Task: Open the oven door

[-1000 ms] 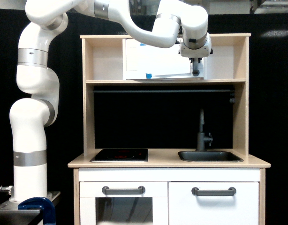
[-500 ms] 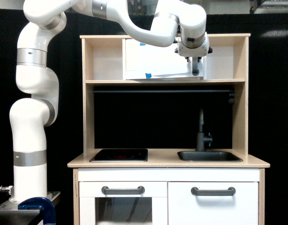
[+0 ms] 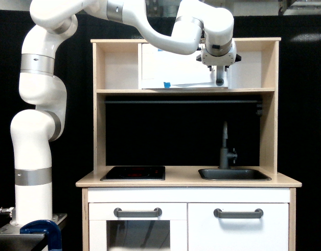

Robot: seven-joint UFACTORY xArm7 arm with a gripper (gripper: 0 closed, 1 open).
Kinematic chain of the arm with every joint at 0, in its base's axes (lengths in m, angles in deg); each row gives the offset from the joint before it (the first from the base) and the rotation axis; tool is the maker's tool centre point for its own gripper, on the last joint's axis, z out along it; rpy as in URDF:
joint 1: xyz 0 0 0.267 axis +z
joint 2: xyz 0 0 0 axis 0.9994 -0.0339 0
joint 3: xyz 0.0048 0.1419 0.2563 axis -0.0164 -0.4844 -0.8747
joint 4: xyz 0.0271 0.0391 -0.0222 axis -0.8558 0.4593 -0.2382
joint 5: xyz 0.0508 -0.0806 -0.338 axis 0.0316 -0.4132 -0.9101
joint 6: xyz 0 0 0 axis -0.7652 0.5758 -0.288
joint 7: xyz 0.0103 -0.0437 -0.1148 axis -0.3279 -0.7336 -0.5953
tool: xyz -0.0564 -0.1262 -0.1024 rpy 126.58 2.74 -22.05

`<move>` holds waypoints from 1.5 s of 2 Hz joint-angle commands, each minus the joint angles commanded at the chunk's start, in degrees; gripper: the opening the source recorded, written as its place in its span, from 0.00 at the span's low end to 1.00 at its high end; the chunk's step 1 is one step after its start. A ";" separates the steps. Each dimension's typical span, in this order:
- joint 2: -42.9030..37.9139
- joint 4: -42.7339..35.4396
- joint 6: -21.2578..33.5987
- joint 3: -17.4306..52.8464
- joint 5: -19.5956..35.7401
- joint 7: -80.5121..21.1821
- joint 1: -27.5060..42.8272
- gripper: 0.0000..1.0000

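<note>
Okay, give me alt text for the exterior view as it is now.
A white robot arm's gripper sits at the vertical grey handle of the oven door, a white panel in a toy kitchen's upper shelf. Below are a hob, a sink and a tap.

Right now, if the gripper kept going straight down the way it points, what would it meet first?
The gripper points downward at the oven door's grey handle. Going straight down, it would likely meet the wooden shelf under the oven door first, though depth is unclear from this one view.

I count one arm (image 3: 40, 94), three white doors, three grey handles, one hob (image 3: 133, 173), one sink (image 3: 233, 174), one tap (image 3: 226, 146).
</note>
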 joint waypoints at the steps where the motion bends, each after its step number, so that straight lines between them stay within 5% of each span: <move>1: 1.10 1.80 1.83 0.59 -0.29 -1.08 -1.47 1.00; 2: 5.56 14.87 10.74 6.11 -3.55 -11.94 -7.67 1.00; 3: 5.21 18.27 18.91 11.52 -8.75 -18.43 -12.99 1.00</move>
